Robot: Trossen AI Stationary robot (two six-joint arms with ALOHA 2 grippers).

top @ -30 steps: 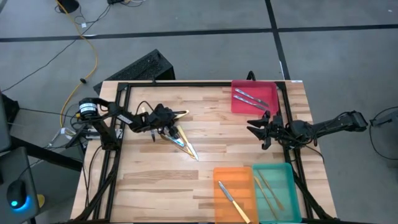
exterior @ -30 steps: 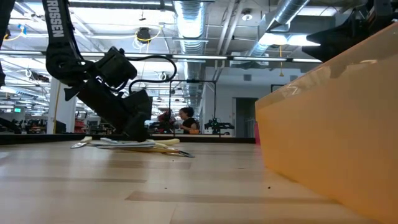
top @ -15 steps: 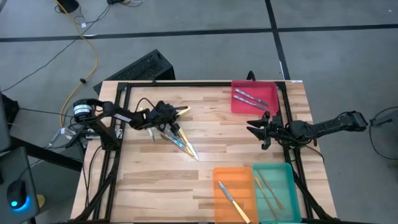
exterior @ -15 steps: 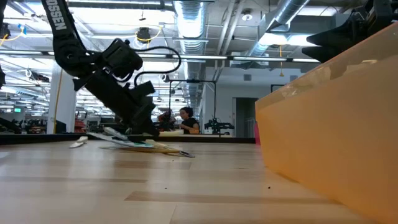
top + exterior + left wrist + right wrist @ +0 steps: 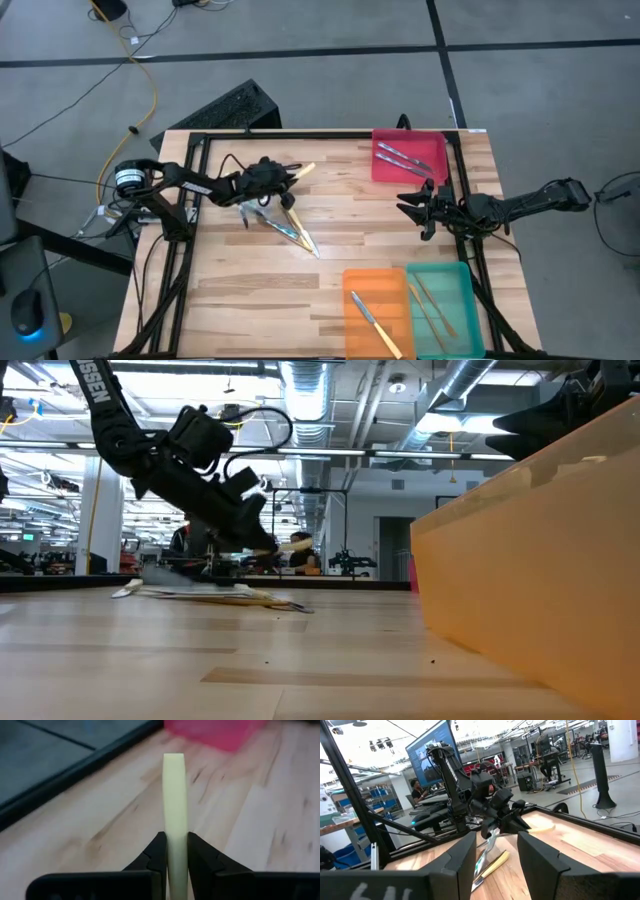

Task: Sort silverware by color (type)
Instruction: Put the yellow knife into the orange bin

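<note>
One yellow-handled utensil (image 5: 175,815) sits clamped between the left gripper's (image 5: 175,851) jaws.

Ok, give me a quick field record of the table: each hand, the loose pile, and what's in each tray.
left hand: shut on a yellow-handled utensil, lifted above the pile
right hand: open, holding nothing, near the table's right edge
loose pile: several utensils lying on the wood below the left hand
red tray: two silver utensils
orange tray: one yellow-handled utensil
teal tray: tan wooden utensils
</note>
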